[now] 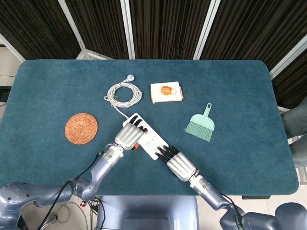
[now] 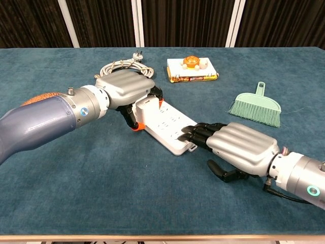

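Even, bright overhead light, both views sharp.

Light falls from above and spreads softly over the teal table (image 1: 57, 91), so shadows are short and faint: a thin dark rim sits under the left hand (image 2: 127, 86) and under the right hand (image 2: 244, 147) in the chest view. The metal hand shells carry soft pale highlights, nothing blown out. The white power strip (image 2: 165, 122) is the brightest thing, yet its sockets stay readable. The curtains behind stay very dark. The head view bends slightly at its edges, bowing the table's far corners. The left forearm, close to the chest camera, looks a touch soft.
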